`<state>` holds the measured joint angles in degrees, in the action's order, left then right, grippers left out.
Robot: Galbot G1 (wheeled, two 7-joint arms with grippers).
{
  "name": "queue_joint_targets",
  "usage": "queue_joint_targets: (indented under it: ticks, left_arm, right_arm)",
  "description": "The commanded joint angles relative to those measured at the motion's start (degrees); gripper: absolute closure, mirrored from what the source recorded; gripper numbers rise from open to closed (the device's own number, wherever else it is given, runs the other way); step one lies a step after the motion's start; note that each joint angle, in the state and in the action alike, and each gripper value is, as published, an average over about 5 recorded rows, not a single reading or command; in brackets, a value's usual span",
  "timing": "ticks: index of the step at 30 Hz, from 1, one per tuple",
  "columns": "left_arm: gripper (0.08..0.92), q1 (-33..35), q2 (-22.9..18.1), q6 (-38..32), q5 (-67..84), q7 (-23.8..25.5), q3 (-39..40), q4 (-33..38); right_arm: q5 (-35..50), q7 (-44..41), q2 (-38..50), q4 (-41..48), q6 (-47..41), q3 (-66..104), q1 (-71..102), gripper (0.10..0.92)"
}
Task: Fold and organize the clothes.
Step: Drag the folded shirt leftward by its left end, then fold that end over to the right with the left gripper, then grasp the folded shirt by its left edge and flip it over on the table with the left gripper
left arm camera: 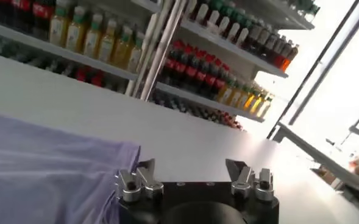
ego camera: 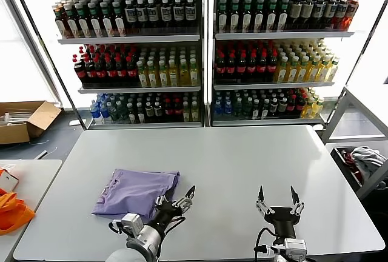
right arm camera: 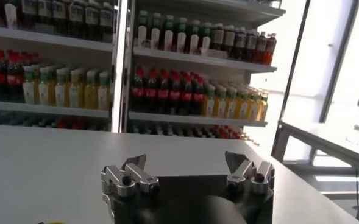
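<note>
The lavender T-shirt (ego camera: 137,190) lies folded into a rough rectangle on the white table (ego camera: 242,159), left of centre. My left gripper (ego camera: 177,200) is open and empty, just beside the shirt's near right corner. In the left wrist view the shirt (left arm camera: 45,170) fills one side and one fingertip (left arm camera: 147,167) sits at its edge. My right gripper (ego camera: 277,198) is open and empty over bare table near the front edge, well apart from the shirt. It also shows in the right wrist view (right arm camera: 187,164).
Shelves of bottles (ego camera: 200,50) stand behind the table. An orange cloth (ego camera: 12,210) lies on a side table at the left. A grey-white heap of clothes (ego camera: 367,162) sits in a bin at the right. A cardboard box (ego camera: 27,119) is on the floor, far left.
</note>
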<state>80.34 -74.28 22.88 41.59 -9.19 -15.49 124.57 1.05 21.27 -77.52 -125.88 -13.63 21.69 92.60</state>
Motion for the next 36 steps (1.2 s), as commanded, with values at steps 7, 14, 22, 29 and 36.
queue_joint_targets:
  ticks: [7, 14, 22, 29, 36]
  left_arm:
    - [0.177, 0.57, 13.18, -3.61, -10.84, 3.6, -22.75, -8.09]
    - [0.177, 0.75, 12.87, -9.17, -22.86, 5.07, -21.67, -15.19]
    - [0.177, -0.11, 12.38, -9.23, -22.53, 6.74, -19.78, -20.0]
    - [0.177, -0.57, 12.36, -6.37, -17.48, 8.08, -18.79, -21.58]
    - [0.177, -1.39, 13.06, -2.52, -10.44, 7.97, -18.64, -21.95]
  right_arm:
    - [0.06, -0.07, 1.13, 0.42, -0.7, -2.85, -1.92, 0.203]
    - [0.36, -0.28, 1.83, 0.57, -1.23, -3.55, -3.06, 0.203]
    - [0.4, -0.31, 1.56, 0.89, -1.21, -3.93, -2.96, 0.203]
    - [0.29, -0.35, 1.21, 0.74, -1.25, -4.07, -2.54, 0.203]
    - [0.23, -0.3, 1.11, 1.01, -1.03, -3.92, -2.07, 0.203]
